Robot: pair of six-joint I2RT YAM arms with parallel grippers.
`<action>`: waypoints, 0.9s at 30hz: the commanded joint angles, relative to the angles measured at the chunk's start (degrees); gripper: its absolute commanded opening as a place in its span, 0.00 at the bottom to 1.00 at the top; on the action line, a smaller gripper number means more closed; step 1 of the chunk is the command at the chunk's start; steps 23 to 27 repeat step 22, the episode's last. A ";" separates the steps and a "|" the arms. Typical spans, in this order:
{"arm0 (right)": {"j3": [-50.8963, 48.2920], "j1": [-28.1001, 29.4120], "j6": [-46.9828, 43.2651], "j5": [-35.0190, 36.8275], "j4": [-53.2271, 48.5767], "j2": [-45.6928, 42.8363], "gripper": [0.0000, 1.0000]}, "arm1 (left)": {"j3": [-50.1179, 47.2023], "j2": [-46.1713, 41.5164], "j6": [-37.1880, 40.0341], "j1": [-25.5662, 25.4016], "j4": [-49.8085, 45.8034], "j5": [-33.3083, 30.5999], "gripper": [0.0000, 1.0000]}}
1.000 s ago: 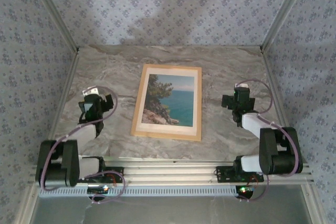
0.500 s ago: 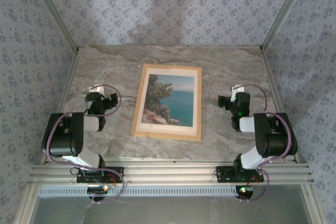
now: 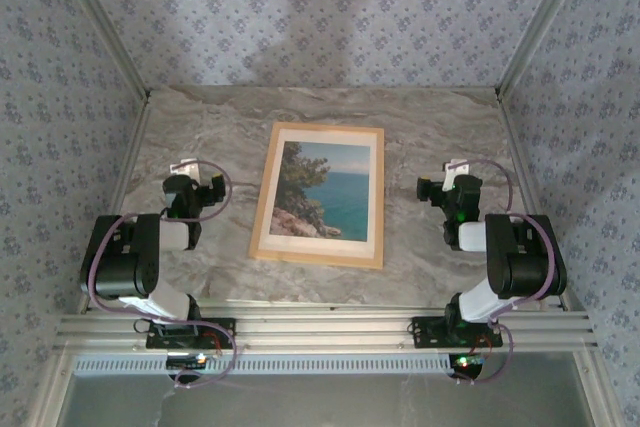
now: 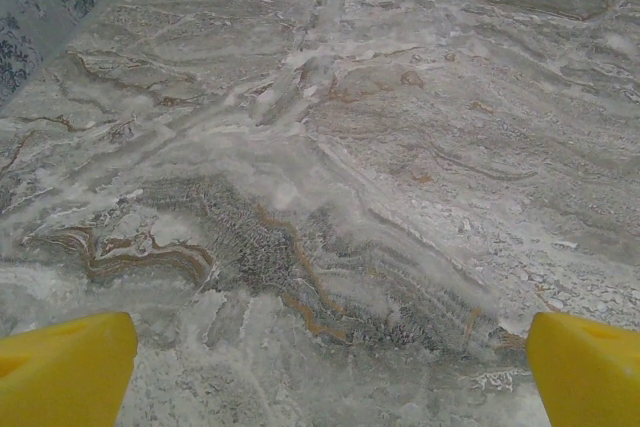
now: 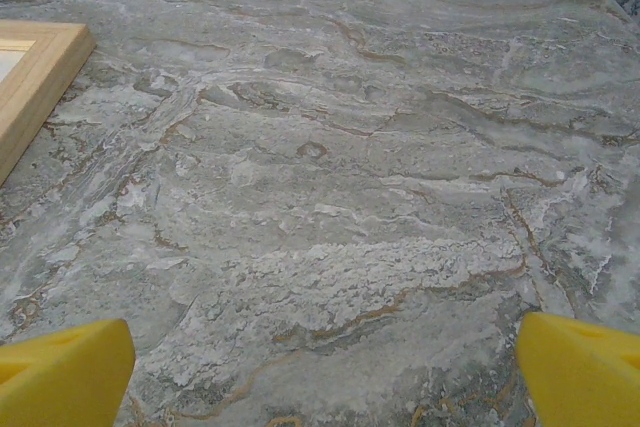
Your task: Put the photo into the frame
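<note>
Frame (image 3: 317,194) lies flat at centre of table (image 3: 430,117); bare marble lanes either side. Left gripper (image 4: 325,367) faces bare marble; right gripper (image 5: 320,372) has frame corner ahead-left. Wallpapered walls (image 3: 60,97) box in far, left, right edges.

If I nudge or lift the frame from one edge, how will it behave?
The frame looks like thin rigid wood, so it should probably stay stiff and feel light. Lying flat on the smooth marble table, it would likely slide rather than tip.
</note>
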 commanded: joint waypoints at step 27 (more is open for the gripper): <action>0.70 -0.25 0.73 -0.36 1.62 -0.47 1.00 | 0.94 -0.46 1.85 0.08 1.29 3.28 1.00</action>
